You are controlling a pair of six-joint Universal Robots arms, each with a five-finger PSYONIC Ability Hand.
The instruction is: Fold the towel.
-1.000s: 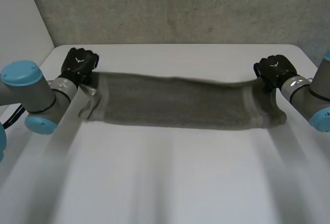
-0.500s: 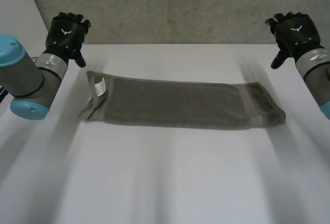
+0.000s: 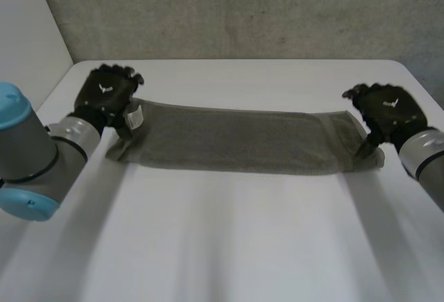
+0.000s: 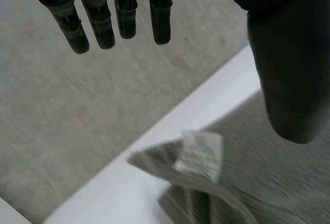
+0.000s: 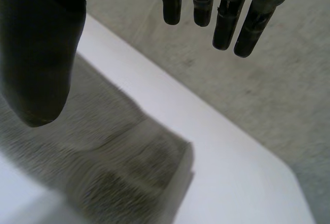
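Note:
A grey towel (image 3: pixel 236 139), folded into a long strip, lies flat across the white table (image 3: pixel 229 239). A white label (image 3: pixel 134 116) lies on its left end. My left hand (image 3: pixel 107 94) hovers over that left end, fingers straight and thumb apart. In the left wrist view the fingers (image 4: pixel 103 23) are spread above the label (image 4: pixel 201 154) and the towel's corner (image 4: pixel 268 188), holding nothing. My right hand (image 3: pixel 385 111) hangs over the towel's right end. In the right wrist view its thumb (image 5: pixel 41 54) and straight fingers stand apart above the towel's end (image 5: pixel 103 162).
A grey wall (image 3: pixel 236 10) rises behind the table's far edge. White table surface stretches in front of the towel.
Both hands let go of the towel's far corners, rose away with fingers spread, and have now come back down over the towel's two ends. The towel lies flat.

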